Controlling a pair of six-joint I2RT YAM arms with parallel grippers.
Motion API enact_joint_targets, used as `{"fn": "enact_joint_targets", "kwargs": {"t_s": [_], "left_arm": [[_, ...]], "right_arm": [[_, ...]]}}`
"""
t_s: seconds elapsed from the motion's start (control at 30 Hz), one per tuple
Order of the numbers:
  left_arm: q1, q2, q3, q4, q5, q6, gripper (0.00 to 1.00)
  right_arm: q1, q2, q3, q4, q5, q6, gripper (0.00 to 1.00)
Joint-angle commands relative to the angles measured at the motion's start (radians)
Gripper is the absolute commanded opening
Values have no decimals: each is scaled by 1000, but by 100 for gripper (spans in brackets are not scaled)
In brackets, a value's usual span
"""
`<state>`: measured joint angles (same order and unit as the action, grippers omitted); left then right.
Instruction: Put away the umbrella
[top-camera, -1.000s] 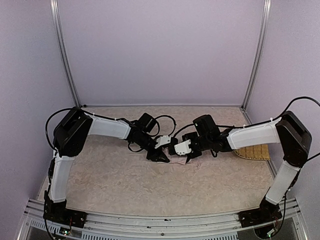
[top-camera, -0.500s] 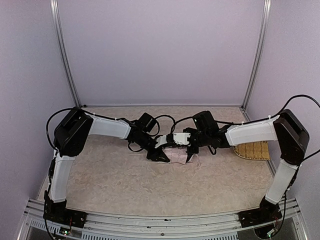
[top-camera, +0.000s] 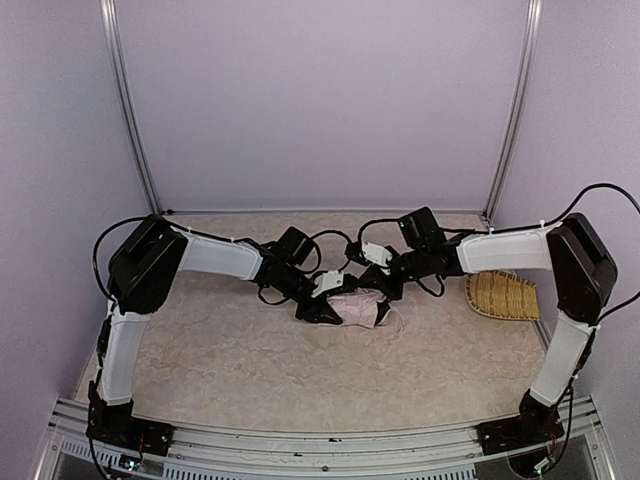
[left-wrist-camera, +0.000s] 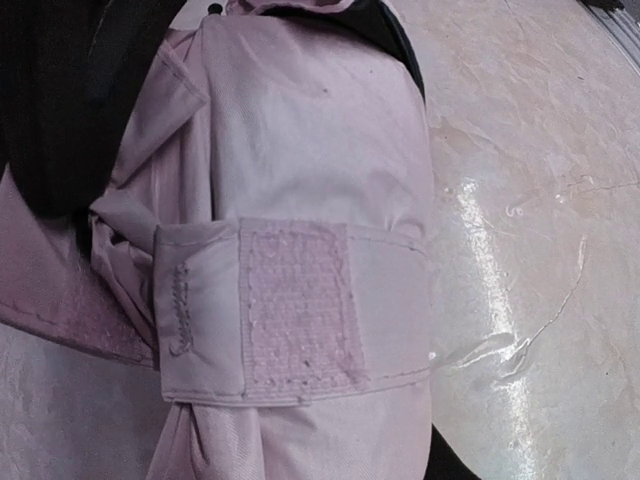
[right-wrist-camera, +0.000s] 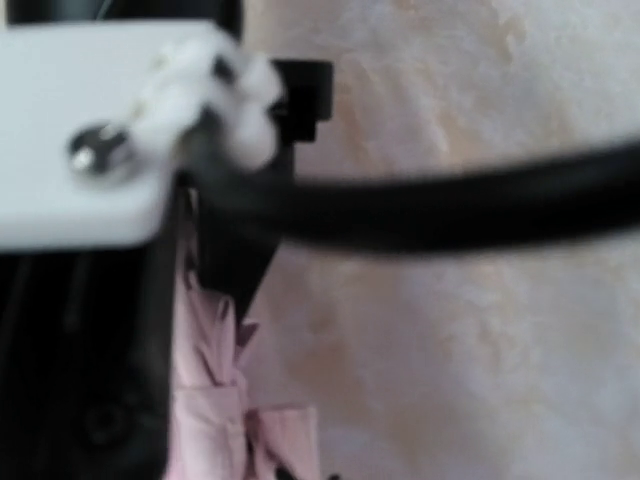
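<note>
The umbrella (top-camera: 358, 308) lies folded into a pale pink bundle on the table (top-camera: 250, 360), near the middle and between the two arms. The left fingers (top-camera: 322, 311) are at the bundle's left end, partly open and clamped across the fabric. In the left wrist view the bundle fills about the left two thirds of the frame, with one black finger pressed against its upper left side. A strap (left-wrist-camera: 300, 310) is wrapped across the bundle, its rough fastening patch facing the camera and the stitched end on the left. Black lining shows at the top of the bundle. The right fingers (top-camera: 383, 290) are fully closed and sit at the bundle's upper right edge, right against the fabric. Whether they pinch any of it cannot be told. The right wrist view is blurred: a white plate (right-wrist-camera: 90, 120) with a screw at the upper left, a black cable (right-wrist-camera: 450, 200) crossing the frame, and some pink fabric low on the left over the marbled table. A woven mat (top-camera: 500, 295) lies on the table to the right, well apart from the umbrella and under the right arm.
</note>
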<state>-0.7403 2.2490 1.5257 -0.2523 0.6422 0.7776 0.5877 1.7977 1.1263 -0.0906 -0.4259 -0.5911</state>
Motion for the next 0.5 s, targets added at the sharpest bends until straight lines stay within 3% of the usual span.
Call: {"fn": "enact_joint_targets", "kwargs": {"t_s": [0.0, 0.27, 0.47], "left_arm": [[-7, 76, -3, -141, -18, -49, 0], [9, 159, 61, -163, 13, -224, 0], [25, 191, 84, -154, 3, -323, 0]], "right_arm": [[-9, -68, 38, 96, -105, 139, 0], [133, -172, -136, 263, -77, 119, 0], [224, -204, -180, 160, 7, 9, 0]]}}
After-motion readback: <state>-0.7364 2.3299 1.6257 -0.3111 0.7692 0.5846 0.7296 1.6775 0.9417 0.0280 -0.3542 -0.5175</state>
